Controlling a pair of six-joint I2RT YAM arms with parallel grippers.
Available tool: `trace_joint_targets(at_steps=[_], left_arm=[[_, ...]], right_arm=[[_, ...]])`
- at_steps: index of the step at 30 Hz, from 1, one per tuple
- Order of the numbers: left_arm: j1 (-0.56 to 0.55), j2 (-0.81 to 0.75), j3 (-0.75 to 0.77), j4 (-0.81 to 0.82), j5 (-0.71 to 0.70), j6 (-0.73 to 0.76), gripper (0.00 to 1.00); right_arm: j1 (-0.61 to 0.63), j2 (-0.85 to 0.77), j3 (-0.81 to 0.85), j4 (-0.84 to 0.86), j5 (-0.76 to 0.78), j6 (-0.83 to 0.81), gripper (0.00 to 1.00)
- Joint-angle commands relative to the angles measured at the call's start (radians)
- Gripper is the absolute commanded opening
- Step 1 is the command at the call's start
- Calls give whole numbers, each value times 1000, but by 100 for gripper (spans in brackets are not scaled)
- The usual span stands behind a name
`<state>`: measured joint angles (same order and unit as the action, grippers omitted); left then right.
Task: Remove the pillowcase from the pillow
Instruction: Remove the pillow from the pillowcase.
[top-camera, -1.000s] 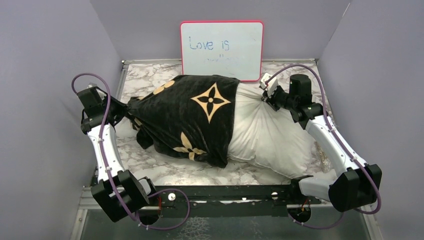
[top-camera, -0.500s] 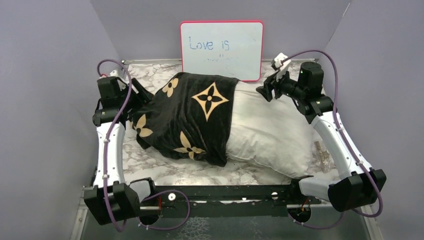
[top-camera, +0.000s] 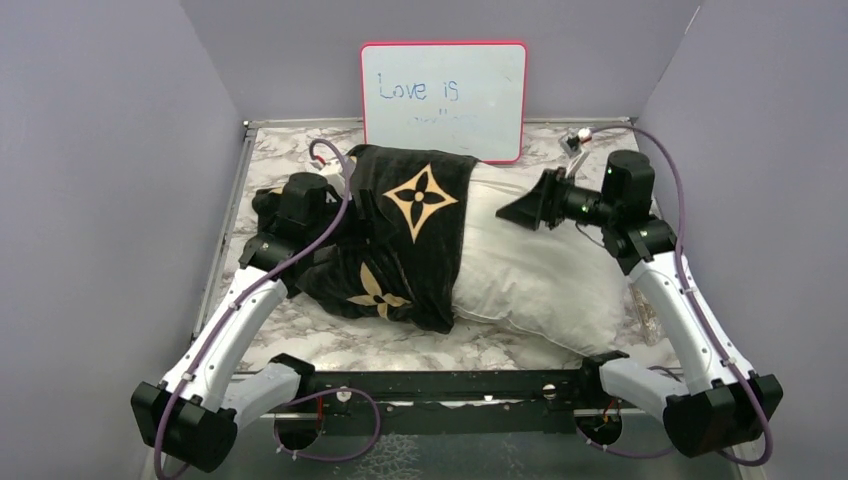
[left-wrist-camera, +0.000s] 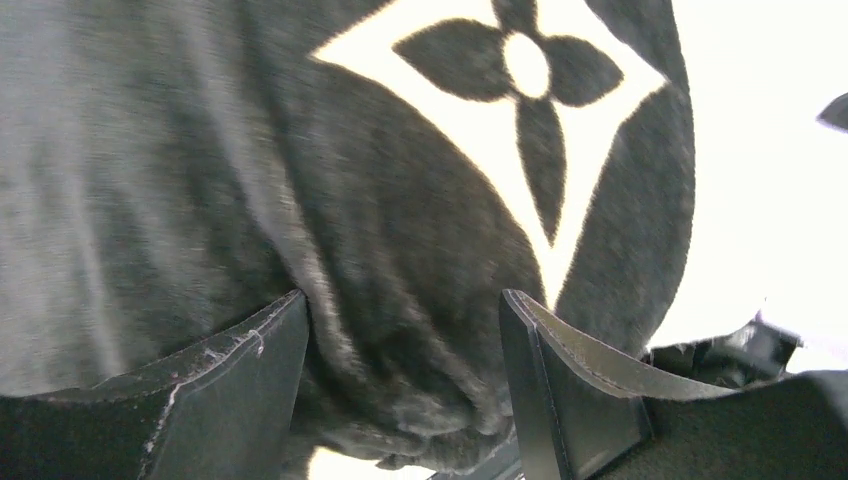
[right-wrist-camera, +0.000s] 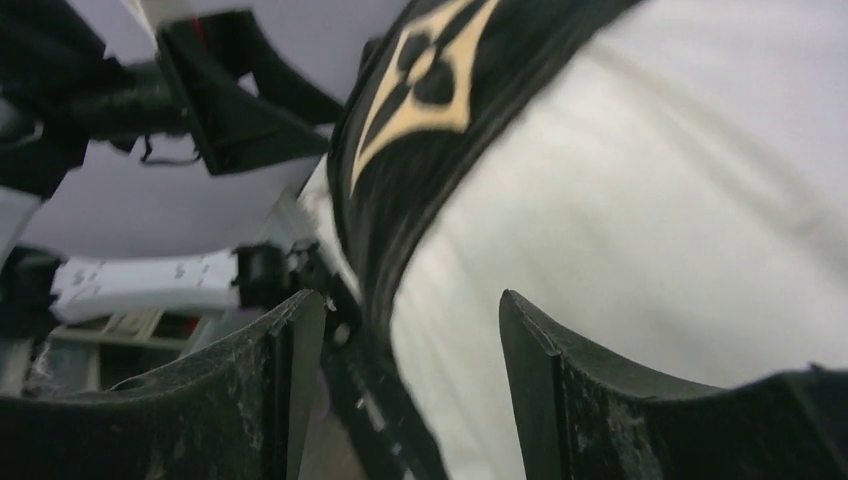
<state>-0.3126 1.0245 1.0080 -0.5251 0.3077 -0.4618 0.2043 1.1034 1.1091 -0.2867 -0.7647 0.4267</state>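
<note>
The left gripper (left-wrist-camera: 402, 305) has its jaws spread wide, gripping nothing, close over the black flower-printed pillowcase (top-camera: 395, 255). The pillowcase sleeves the left half of the pillow (top-camera: 545, 265). The right gripper (right-wrist-camera: 405, 300), likewise released, hovers above the bare white half on the marble table (top-camera: 300, 335).

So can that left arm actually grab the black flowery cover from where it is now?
Probably yes. The left gripper is open right over the pillowcase, with black fabric bunched between its jaws and nothing else in the way.
</note>
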Motion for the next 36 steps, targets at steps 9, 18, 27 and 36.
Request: trace_joint_targets(at_steps=[9,18,27,36], left_arm=[[-164,-80,-64,94,-75,36,71],[-164,-118,-68,79,-25,72,80],[-176,-187,-180,14,160,-8,80],[-511,-101,-180,18,-157,-111,79]], right_arm=[[414,-271,-303,-405,37,184,65],[417,-155,-320,-432,767,362,79],[417,-93,-242,-170,1212,228,84],[417,9,-169,-218,1040,152,84]])
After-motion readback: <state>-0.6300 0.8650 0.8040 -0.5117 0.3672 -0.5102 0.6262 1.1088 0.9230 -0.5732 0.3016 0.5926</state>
